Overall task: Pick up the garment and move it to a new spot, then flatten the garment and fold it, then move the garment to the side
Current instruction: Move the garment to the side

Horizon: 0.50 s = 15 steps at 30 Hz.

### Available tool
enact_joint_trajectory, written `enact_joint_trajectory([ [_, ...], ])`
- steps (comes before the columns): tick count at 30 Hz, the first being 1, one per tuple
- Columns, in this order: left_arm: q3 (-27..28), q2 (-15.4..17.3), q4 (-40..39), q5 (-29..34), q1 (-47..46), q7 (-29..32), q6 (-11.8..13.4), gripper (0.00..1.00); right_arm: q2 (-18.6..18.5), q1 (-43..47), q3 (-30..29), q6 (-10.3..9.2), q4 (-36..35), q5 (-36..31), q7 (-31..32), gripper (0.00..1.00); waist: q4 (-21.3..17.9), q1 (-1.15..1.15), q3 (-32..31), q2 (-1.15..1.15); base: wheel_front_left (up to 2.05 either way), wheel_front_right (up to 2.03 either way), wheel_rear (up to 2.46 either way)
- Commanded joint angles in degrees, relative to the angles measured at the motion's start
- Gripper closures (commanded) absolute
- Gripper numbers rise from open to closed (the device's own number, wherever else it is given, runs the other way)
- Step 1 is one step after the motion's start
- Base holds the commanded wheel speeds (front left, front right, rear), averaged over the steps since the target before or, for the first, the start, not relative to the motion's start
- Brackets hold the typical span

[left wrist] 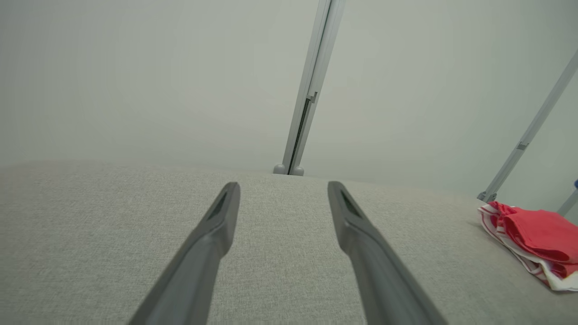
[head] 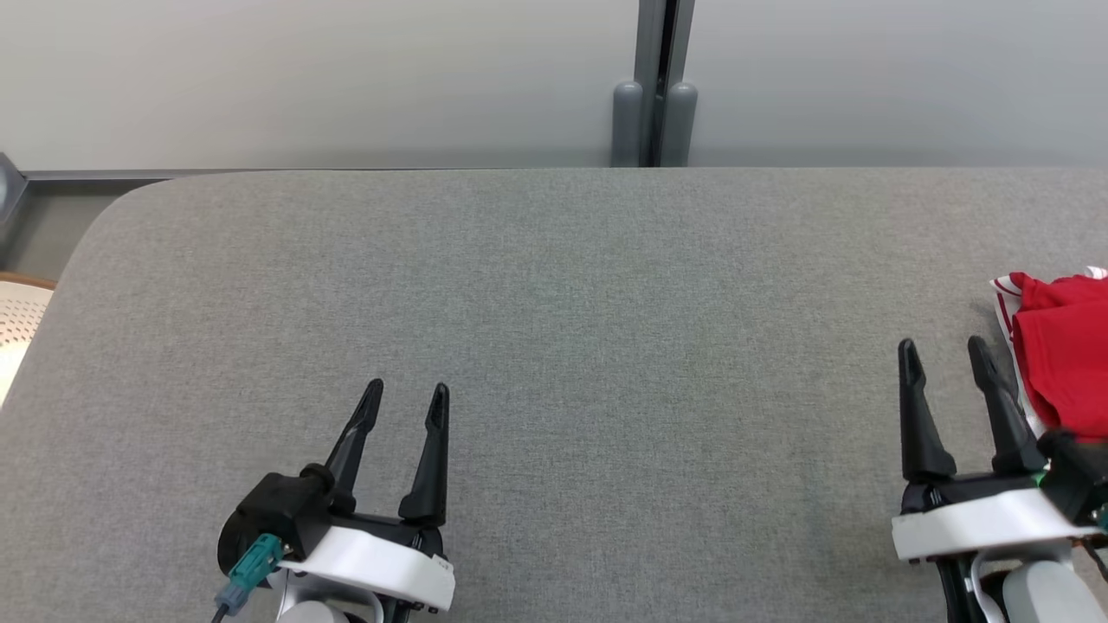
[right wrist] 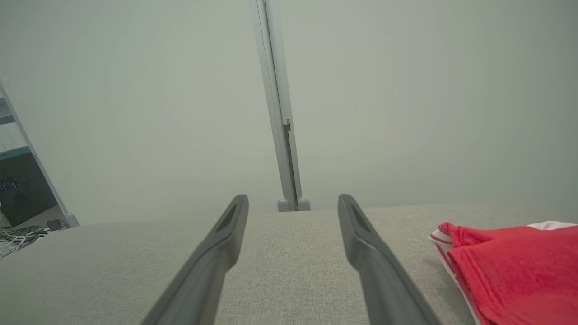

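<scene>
The grey padded table [head: 554,303] spreads ahead of both pairs of fingers, and between them it is bare. Beyond the fingertips, at the far edge, a grey post [head: 655,121] stands against the pale wall. The garment [head: 1060,355], red with white striped trim, lies in a compact bunch of layers just beside the outer finger of the right gripper [head: 942,344] and well apart from the left gripper [head: 407,388]. The picture edge cuts off part of it.

Both grippers have their fingers spread and grasp nothing.

This scene fits two stages: the garment waits in a heap to be taken, or it is folded and put aside. I cannot decide which. In both cases the right outer finger should not brush the cloth sideways, because such soft layers probably slide and open easily.
</scene>
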Motion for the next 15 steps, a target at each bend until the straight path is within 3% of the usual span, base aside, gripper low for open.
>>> enact_joint_trajectory([
  [1,0.1,0.2,-0.1,-0.1,0.5,-0.1,-0.4,0.0,-0.2,1.1,-0.3,-0.02,-0.6,-0.8,0.0,0.0,0.3,0.0,-0.3,0.0,0.0,0.0,0.0],
  [15,2.3,0.2,-0.6,2.0,1.4,-0.1,0.5,0.0,0.9,2.4,0.6,-0.02,0.0,-0.8,0.0,0.0,0.2,0.0,-0.8,0.0,0.0,0.0,0.0],
])
